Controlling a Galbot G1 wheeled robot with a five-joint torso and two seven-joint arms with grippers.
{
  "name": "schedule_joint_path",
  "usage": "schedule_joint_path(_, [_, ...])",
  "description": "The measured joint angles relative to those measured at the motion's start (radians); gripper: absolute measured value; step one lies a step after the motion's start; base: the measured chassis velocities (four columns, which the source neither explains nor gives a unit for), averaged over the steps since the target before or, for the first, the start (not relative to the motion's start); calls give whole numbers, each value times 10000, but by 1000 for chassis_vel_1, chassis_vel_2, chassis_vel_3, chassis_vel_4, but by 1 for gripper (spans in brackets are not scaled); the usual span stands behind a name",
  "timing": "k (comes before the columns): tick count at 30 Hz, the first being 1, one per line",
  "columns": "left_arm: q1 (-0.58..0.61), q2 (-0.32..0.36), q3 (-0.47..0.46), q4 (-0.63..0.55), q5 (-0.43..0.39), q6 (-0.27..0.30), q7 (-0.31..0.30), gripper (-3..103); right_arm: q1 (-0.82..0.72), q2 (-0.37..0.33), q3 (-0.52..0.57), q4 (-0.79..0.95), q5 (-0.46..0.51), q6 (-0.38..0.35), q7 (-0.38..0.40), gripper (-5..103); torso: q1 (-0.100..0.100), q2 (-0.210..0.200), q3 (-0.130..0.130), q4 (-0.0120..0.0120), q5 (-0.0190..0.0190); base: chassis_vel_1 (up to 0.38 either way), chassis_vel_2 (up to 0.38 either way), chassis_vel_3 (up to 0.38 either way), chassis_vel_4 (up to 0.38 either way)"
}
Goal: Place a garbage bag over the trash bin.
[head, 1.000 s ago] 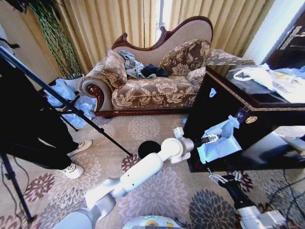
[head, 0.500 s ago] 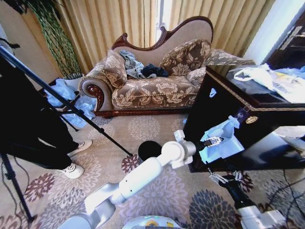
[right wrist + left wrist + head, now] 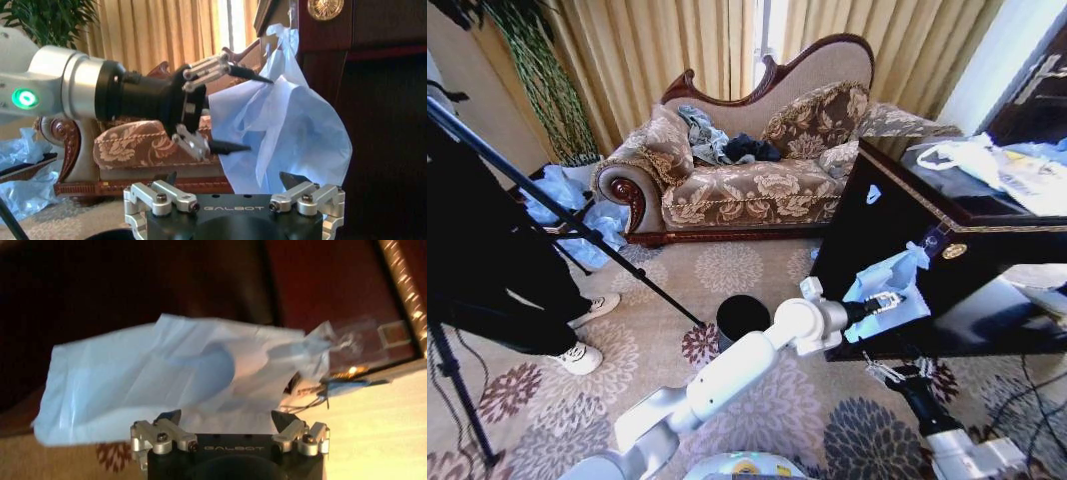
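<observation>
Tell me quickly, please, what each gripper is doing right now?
Left gripper: open, fingers in front of the garbage bag hanging on the black cabinet.
Right gripper: open, empty, low beside the cabinet.

The left arm (image 3: 727, 375) hides part of the trash bin (image 3: 740, 315).

Garbage bag (image 3: 889, 283) right of trash bin (image 3: 742, 317), against cabinet (image 3: 947, 270).

Patterned sofa (image 3: 747, 165) by curtains (image 3: 677, 50), glossy black cabinet (image 3: 947, 250) right, floral carpet (image 3: 727, 270)
</observation>
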Motion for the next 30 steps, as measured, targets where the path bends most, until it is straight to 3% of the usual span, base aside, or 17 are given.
schedule_joint_path(10, [-221,488,-459,-178,104,71,-11,93,66,-4,-99,-12,-30,-18,2,100,0,0,0,1,-1,0,0,0,0])
schedule_joint_path(28, [-1041,274,-191,800,215,335,128,93,43,53,-104,-30,-45,20,-12,100,1,0,1,0,0,0,0,0,0])
schedule_joint_path(30, [-1068,223,-122,839,240,339,145,87,47,48,-103,-46,-41,32,-14,100,1,0,0,1,0,0,0,0,0])
